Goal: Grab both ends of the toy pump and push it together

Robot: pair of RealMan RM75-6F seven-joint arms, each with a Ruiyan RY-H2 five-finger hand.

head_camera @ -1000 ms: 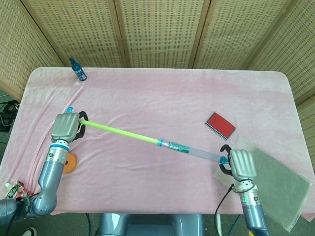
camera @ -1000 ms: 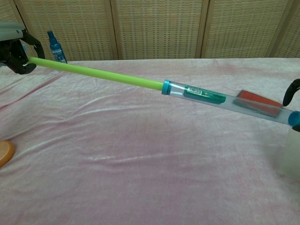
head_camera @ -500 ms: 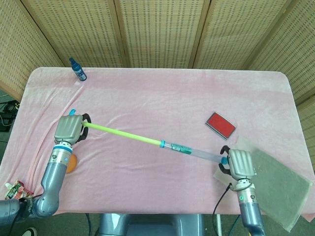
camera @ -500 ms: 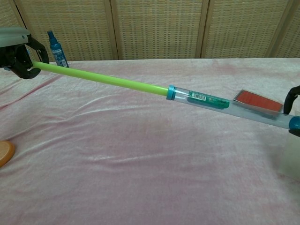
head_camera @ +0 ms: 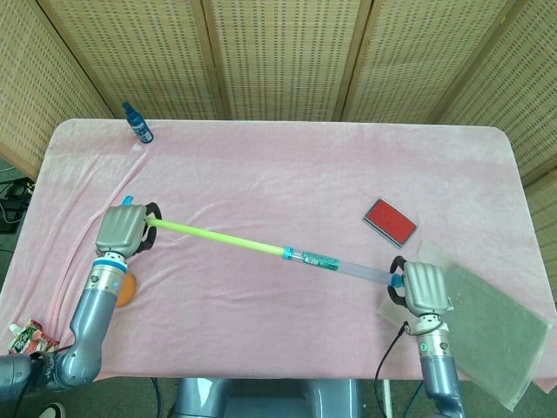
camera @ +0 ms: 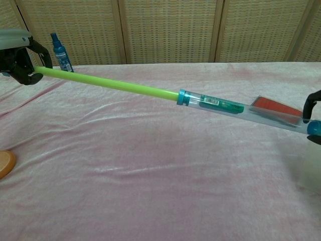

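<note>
The toy pump (head_camera: 300, 255) (camera: 210, 102) hangs above the pink cloth, stretched from left to lower right. Its lime green rod (head_camera: 218, 235) (camera: 108, 83) enters a clear tube (head_camera: 348, 267) (camera: 261, 116) at a blue collar (head_camera: 286, 252) (camera: 181, 97). My left hand (head_camera: 122, 228) (camera: 19, 56) grips the rod's far end. My right hand (head_camera: 420, 289) (camera: 312, 110) grips the tube's blue end cap; in the chest view only its dark fingers show at the right edge.
A small blue spray bottle (head_camera: 137, 123) (camera: 60, 50) stands at the back left. A red flat box (head_camera: 390, 220) (camera: 276, 109) lies right of centre. An orange disc (head_camera: 127, 291) (camera: 4, 163) sits under my left forearm, a grey sheet (head_camera: 487, 331) lies at the front right corner, and a wrapper (head_camera: 26, 334) lies at the front left corner.
Over the second, the left hand moved slightly right and the blue collar moved with the rod, leaving the exposed green part about the same length. The right hand barely moved.
</note>
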